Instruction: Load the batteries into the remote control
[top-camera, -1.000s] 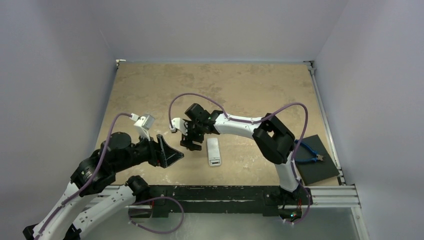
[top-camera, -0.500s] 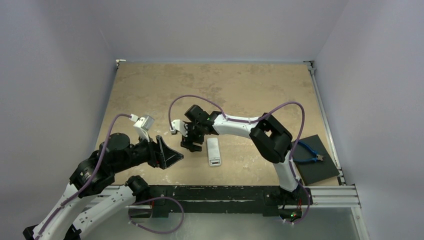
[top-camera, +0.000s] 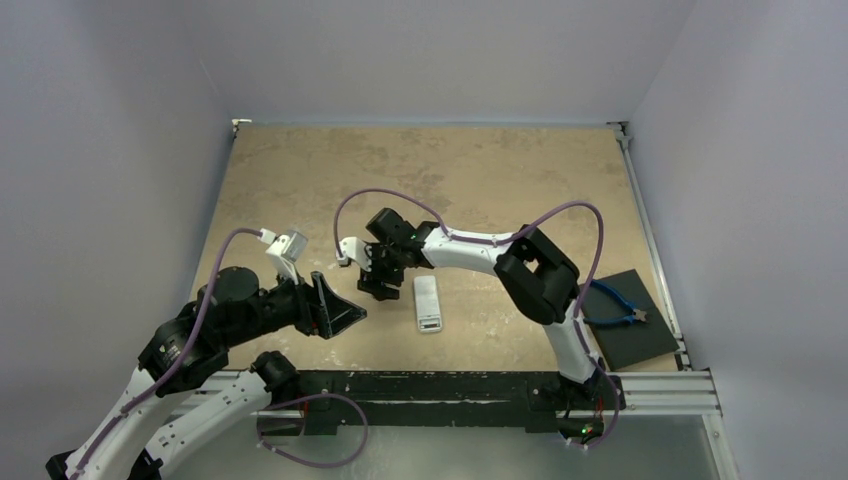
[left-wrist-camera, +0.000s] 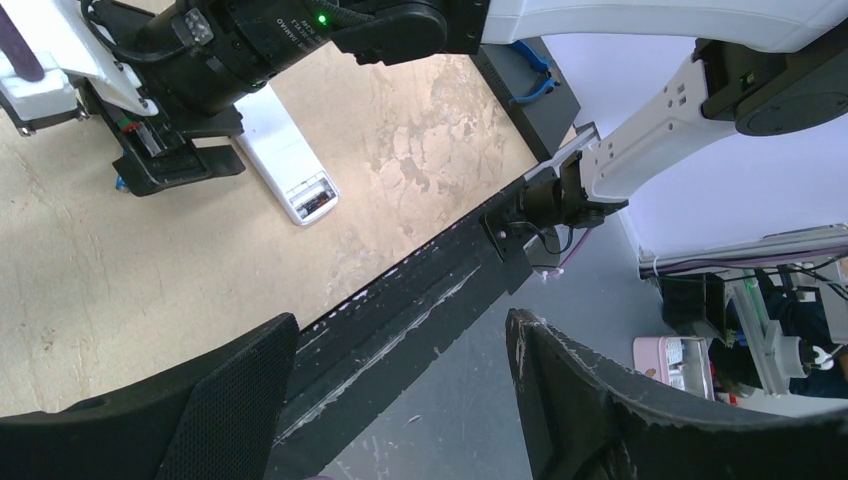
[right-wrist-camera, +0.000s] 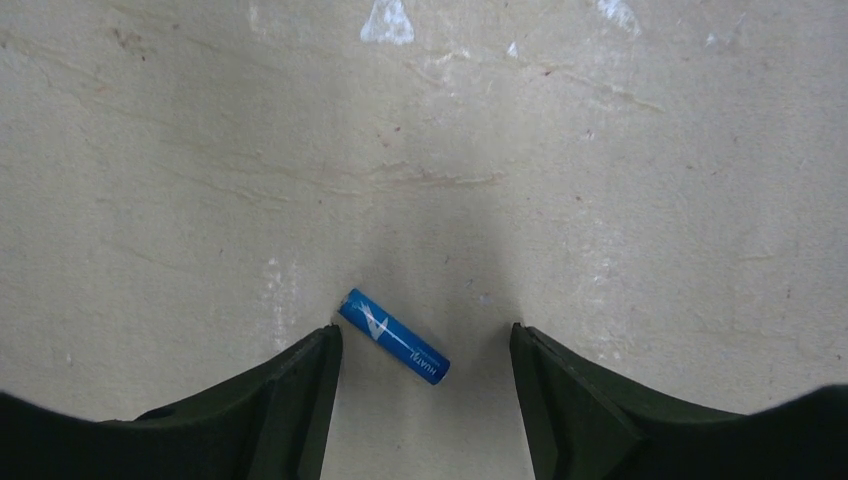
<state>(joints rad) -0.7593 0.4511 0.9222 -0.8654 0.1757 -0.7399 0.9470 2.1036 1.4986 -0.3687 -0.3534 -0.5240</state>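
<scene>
Right gripper (right-wrist-camera: 422, 338) low over table (right-wrist-camera: 560, 150), jaws spread wide, holding nothing. Blue battery (right-wrist-camera: 393, 336) lies slanted between fingers (right-wrist-camera: 285, 400), one end almost touching one finger. Remote control (top-camera: 427, 303) just beside, back up, compartment open at near end. Better square wrist to battery, centre it, close gently so it not rolls. Left gripper (top-camera: 340, 310) wide open, empty.

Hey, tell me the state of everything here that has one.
blue battery: lying flat on the table, between the right fingers, not clamped.
remote control: lying back up, battery bay uncovered.
right gripper: open, straddling the battery.
left gripper: open, empty.
pliers: lying on the black pad.
</scene>
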